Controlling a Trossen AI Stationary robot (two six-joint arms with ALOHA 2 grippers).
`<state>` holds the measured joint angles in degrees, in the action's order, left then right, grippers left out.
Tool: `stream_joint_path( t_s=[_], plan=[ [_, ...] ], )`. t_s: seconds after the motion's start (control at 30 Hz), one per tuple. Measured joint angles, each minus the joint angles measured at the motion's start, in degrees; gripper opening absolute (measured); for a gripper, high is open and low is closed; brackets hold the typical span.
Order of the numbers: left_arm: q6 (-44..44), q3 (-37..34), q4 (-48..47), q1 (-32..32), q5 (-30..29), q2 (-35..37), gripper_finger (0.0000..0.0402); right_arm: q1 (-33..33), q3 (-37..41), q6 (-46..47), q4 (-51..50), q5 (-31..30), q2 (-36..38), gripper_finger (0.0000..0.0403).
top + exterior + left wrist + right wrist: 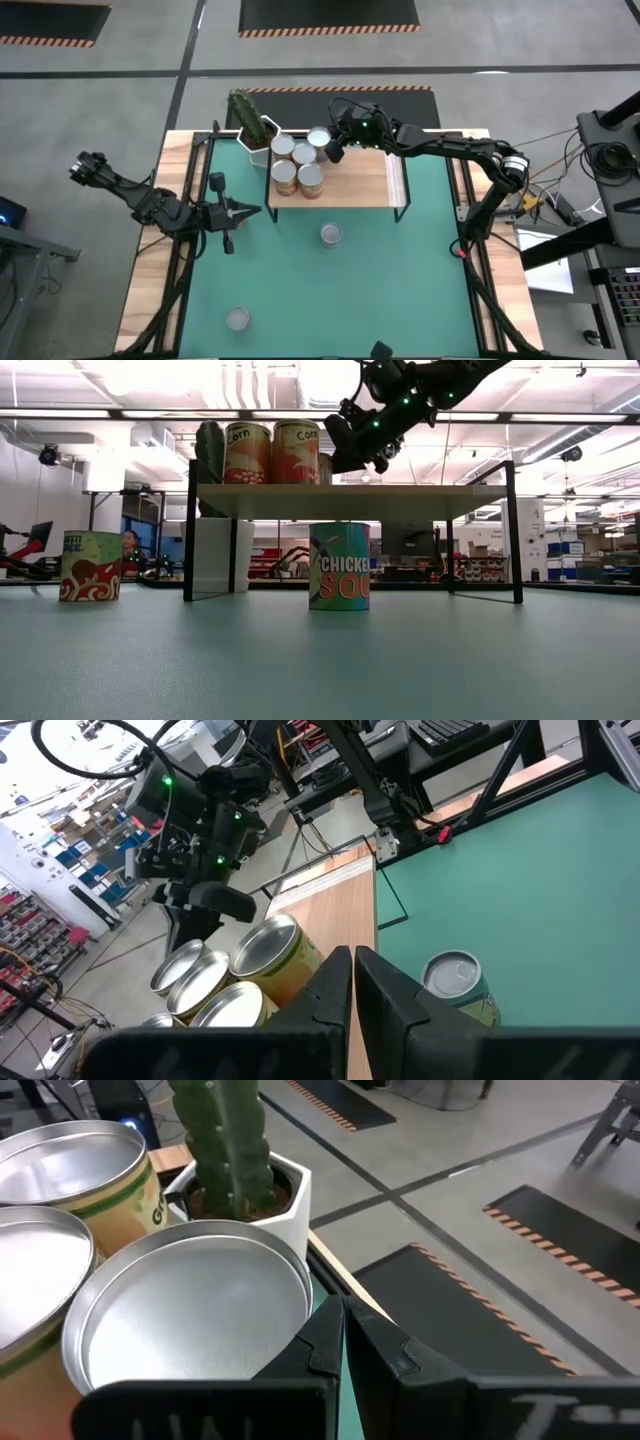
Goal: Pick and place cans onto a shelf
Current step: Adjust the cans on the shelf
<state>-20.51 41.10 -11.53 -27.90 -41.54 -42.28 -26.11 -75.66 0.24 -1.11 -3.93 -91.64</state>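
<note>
Now the right gripper (334,150) hovers beside the can cluster (298,160) on the shelf (365,180), fingers nearly closed and empty; it should lift clear without nudging them; three cans (330,235) wait on the mat; left gripper (245,212) idles, closed.

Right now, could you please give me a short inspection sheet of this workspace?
Surface: green mat on a wood-edged table.
Job's things: five cans clustered at one end of the shelf; three cans on the mat, one in front of the shelf, one near the front edge, one under the left end effector.
Clutter: cactus pot beside the shelf.
End effectors: right end effector shut, above the shelf by the cluster; left end effector shut, over the mat.
Cables: bundle right of the table.
Surroundings: striped floor markings.
</note>
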Motion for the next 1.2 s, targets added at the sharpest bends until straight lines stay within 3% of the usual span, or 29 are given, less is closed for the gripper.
stream_joint_path(
  t_s=[0.5,0.67,0.9,1.2],
  plan=[
    [0.00,0.01,0.50,0.00,0.02,-0.01,0.0000,0.61,0.09,-0.99,-0.63,0.70,0.02,0.0009],
    [0.00,0.02,0.48,0.00,0.02,-0.01,0.0000,1.11,-0.50,-1.27,-2.08,0.69,3.90,0.0008],
    [-0.48,0.02,0.56,-0.02,0.04,-0.02,0.0000,5.10,-4.09,-1.13,-4.68,14.45,5.34,0.0008],
    [-0.48,0.02,0.98,-0.02,0.04,0.00,0.0000,7.60,-8.58,-2.43,-8.51,14.53,1.95,0.0008]
  ],
)
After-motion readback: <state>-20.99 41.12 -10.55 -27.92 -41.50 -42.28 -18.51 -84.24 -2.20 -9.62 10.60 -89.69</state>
